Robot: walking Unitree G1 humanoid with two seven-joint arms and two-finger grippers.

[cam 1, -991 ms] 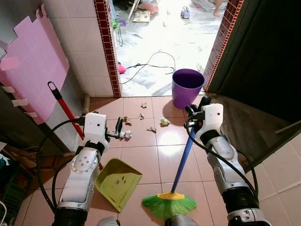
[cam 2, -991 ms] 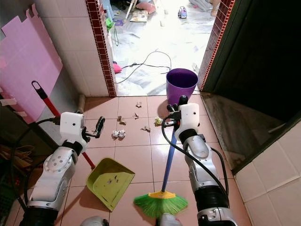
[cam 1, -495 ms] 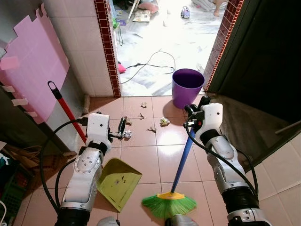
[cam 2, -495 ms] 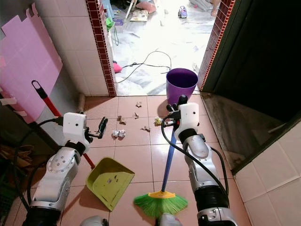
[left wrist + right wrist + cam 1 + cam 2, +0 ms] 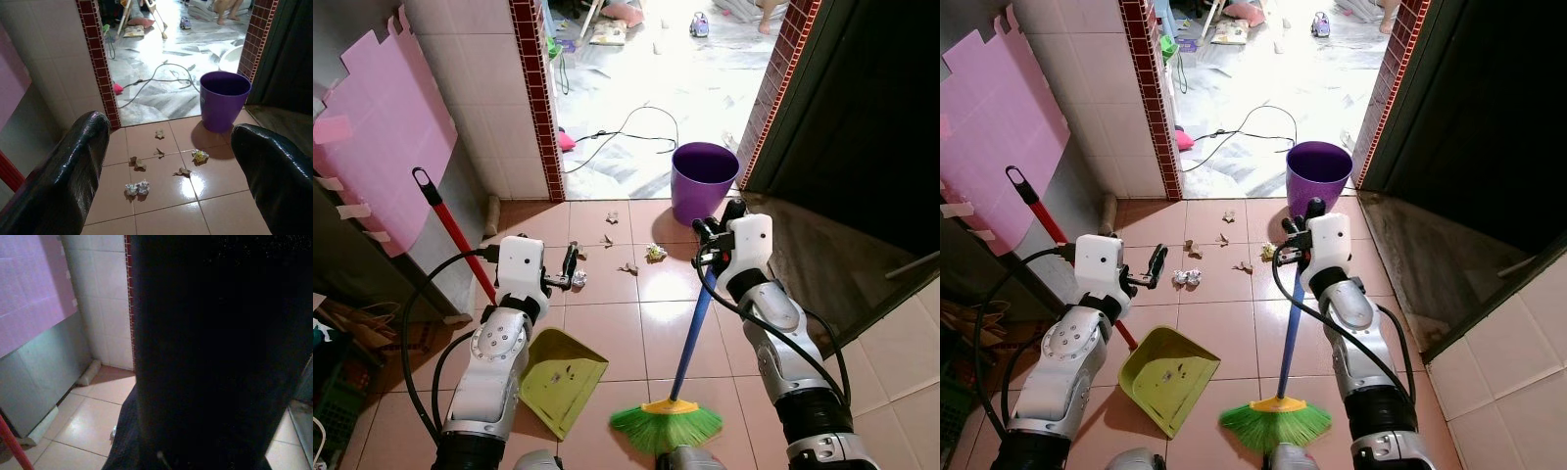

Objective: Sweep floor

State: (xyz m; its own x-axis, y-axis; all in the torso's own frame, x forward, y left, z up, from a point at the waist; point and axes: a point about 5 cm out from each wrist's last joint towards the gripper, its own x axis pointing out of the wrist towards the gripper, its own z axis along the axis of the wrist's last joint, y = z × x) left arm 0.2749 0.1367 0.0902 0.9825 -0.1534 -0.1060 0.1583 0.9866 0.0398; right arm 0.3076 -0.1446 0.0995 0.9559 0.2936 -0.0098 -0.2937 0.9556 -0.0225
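- The broom (image 5: 686, 345) stands slanted on the pink floor tiles, its green bristles (image 5: 666, 425) spread on the floor close to the robot's feet and its blue handle rising toward the purple bucket (image 5: 703, 181).
- The right gripper (image 5: 709, 238) is clenched round the top of that handle, just short of the bucket; the right arm is bent at the elbow, forearm reaching forward and up.
- The left gripper (image 5: 571, 264) hovers with its fingers (image 5: 73, 181) spread wide and nothing between them, well to the left of the bucket; the left arm is bent too, wrist level.
- A crumpled white paper (image 5: 578, 280) lies just beside the left fingertips; smaller scraps (image 5: 199, 155) are scattered between it and the bucket.
- The yellow-green dustpan (image 5: 558, 380) sits on the tiles below the left forearm, its red handle (image 5: 450, 228) leaning away from the bucket.
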